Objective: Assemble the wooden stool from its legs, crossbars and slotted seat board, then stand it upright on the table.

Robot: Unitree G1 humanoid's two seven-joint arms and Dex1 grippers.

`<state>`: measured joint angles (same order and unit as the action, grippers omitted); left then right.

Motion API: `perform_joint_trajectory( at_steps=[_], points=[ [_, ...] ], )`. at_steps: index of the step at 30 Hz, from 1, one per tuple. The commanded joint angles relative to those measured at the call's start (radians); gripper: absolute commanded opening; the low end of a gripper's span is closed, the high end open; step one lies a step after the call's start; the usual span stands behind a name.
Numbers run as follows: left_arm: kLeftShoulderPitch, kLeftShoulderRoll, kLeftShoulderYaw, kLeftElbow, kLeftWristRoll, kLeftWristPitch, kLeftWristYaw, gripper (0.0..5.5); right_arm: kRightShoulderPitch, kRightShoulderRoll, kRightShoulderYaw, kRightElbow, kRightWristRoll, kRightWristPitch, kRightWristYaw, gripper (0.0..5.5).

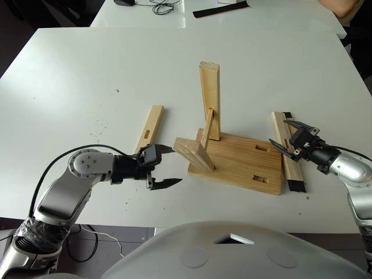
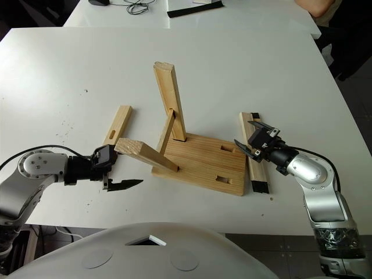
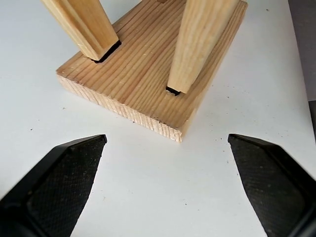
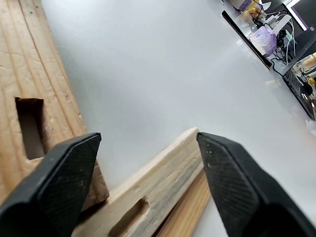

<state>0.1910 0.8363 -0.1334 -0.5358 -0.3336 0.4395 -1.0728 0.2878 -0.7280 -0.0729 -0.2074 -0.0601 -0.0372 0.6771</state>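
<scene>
Hovering part open and empty, my right gripper (image 1: 278, 131) sits above the loose leg (image 1: 292, 173) just beside the seat board (image 1: 238, 165); I should centre, then close mid-length; left gripper (image 1: 176, 165) open, empty.

Bright, even light falls from overhead onto the white table (image 1: 81, 81). The slotted seat board (image 1: 238, 165) and the upright leg (image 1: 210, 99) therefore throw only faint, soft-edged shadows close to their bases. In the right wrist view the table's glossy top carries a pale sheen, brightening toward its far edge, with no hard glare spots.
</scene>
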Motion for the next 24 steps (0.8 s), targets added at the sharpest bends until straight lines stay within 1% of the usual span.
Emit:
perform_joint_trajectory(
  at_steps=[1, 7, 10, 15, 20, 24],
  points=[
    [0.006, -0.021, -0.065, -0.001, 0.062, -0.008, 0.056, 4.57, 0.01, -0.047, 0.042, 0.029, -0.042, -0.061, 0.039, 3.59],
    [-0.016, -0.109, -0.188, 0.081, 0.225, -0.094, 0.186, 4.57, -0.022, -0.082, 0.079, 0.058, -0.043, -0.1, 0.076, 3.59],
    [-0.013, -0.134, -0.224, 0.135, 0.308, -0.165, 0.241, 4.57, -0.026, -0.096, 0.099, 0.048, -0.035, -0.107, 0.102, 3.59],
    [-0.051, -0.189, -0.23, 0.22, 0.369, -0.216, 0.325, 4.57, -0.014, -0.111, 0.121, 0.041, -0.033, -0.116, 0.121, 3.59],
    [-0.148, -0.279, -0.216, 0.299, 0.391, -0.203, 0.41, 4.57, -0.007, -0.114, 0.144, 0.029, -0.032, -0.115, 0.131, 3.59],
    [-0.219, -0.329, -0.205, 0.36, 0.41, -0.207, 0.456, 4.57, -0.032, -0.098, 0.176, 0.013, -0.02, -0.095, 0.14, 3.59]
  ],
)
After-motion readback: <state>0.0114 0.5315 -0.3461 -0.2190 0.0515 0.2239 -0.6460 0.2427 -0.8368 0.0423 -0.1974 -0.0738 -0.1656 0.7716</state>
